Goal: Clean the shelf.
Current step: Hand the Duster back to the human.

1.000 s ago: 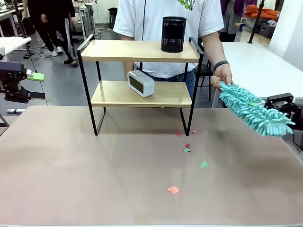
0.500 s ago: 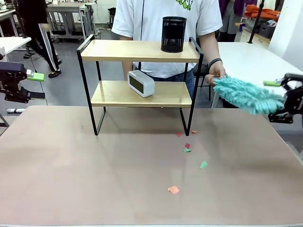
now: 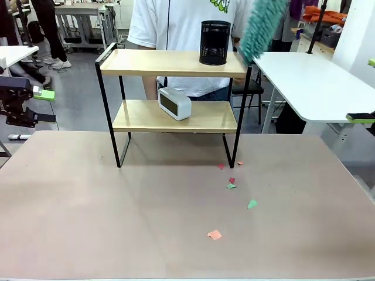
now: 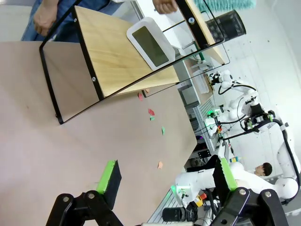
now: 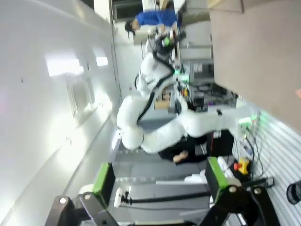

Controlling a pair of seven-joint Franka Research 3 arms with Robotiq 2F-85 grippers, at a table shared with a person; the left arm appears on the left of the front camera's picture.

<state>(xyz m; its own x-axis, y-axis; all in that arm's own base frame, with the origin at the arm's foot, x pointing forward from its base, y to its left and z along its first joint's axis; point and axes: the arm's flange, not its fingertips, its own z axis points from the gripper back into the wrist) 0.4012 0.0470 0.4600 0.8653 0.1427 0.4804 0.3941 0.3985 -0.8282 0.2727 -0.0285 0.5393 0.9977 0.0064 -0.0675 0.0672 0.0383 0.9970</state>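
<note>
A teal duster [image 3: 261, 26] is held by the person above the shelf [image 3: 173, 63], while both hands [image 4: 164, 183] [image 5: 157, 181] are spread wide and empty.

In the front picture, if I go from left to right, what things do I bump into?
Left gripper with open jaws → shelf left rail → white clock on the lower board → black mesh cup on the top board → teal duster → white side table → right gripper green pads at the edge.
</note>
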